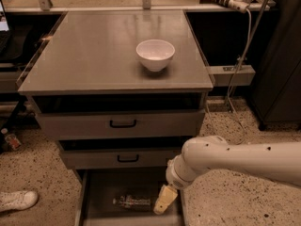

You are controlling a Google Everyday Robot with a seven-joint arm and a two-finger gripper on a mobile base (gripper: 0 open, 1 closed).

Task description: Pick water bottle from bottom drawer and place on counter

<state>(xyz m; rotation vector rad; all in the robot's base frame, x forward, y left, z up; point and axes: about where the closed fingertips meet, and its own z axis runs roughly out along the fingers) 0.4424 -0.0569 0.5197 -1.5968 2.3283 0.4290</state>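
Observation:
The water bottle (133,202) lies on its side on the floor of the open bottom drawer (101,192), at the bottom of the camera view. My gripper (164,200) hangs from the white arm that comes in from the right and sits just right of the bottle, low over the drawer. Only its yellowish finger shows. The counter (94,55) is the grey top of the cabinet above and carries a white bowl (155,54).
Two shut grey drawers with black handles (123,123) sit above the open one. A white shoe (16,200) and a small red-marked bottle (10,139) are on the speckled floor at left. A bench with brackets and a cable (244,41) stand behind and right.

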